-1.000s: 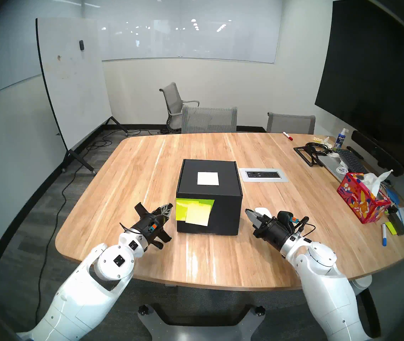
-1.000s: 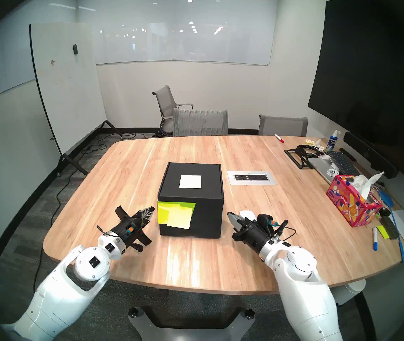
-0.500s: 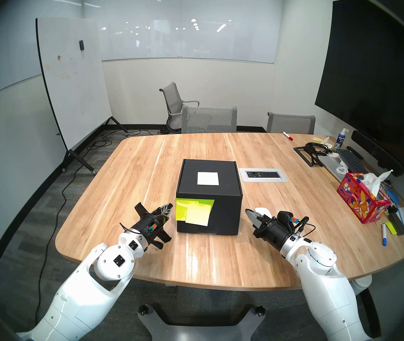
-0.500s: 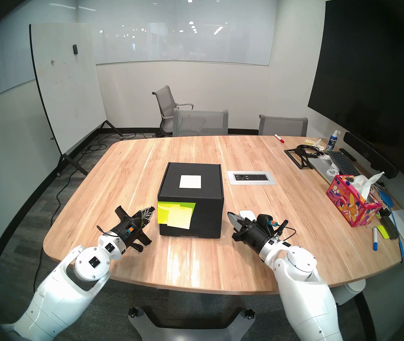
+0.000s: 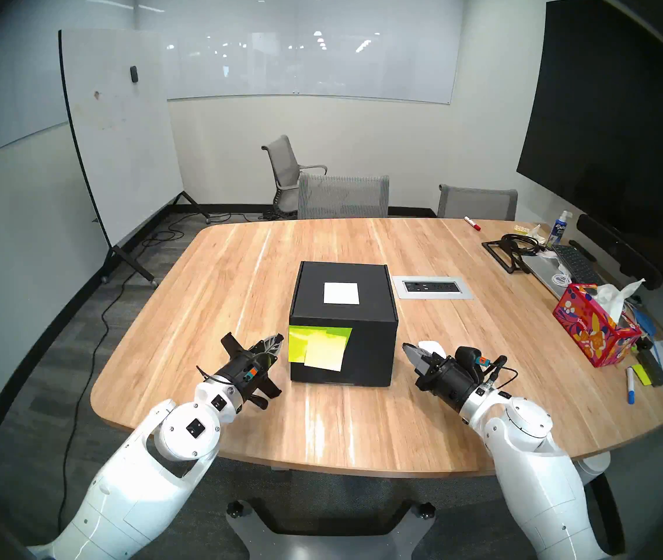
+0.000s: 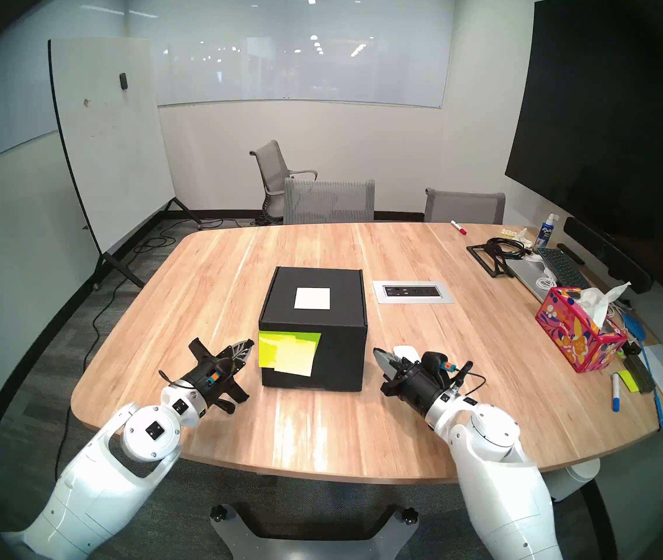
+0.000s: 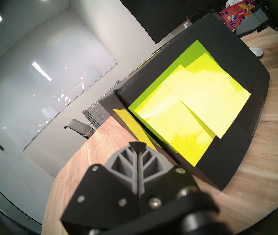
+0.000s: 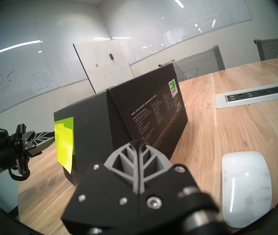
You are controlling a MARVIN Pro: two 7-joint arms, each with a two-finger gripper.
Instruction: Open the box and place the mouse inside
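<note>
The black box (image 5: 366,304) stands closed in the middle of the wooden table (image 5: 241,272), a white label (image 5: 341,293) on its lid and yellow-green sticky notes (image 5: 319,347) on its front flap. The white mouse (image 8: 246,187) lies on the table to the right of the box's front corner, partly hidden behind my right gripper in the head views (image 5: 431,347). My left gripper (image 5: 279,339) is shut and empty, its tips just left of the sticky notes (image 7: 185,110). My right gripper (image 5: 406,348) is shut and empty, beside the mouse and near the box's right face (image 8: 151,110).
A power outlet panel (image 5: 433,287) is set into the table right of the box. A red floral tissue box (image 5: 592,331), markers, a laptop, a keyboard and cables crowd the right edge. Chairs (image 5: 342,195) stand at the far side.
</note>
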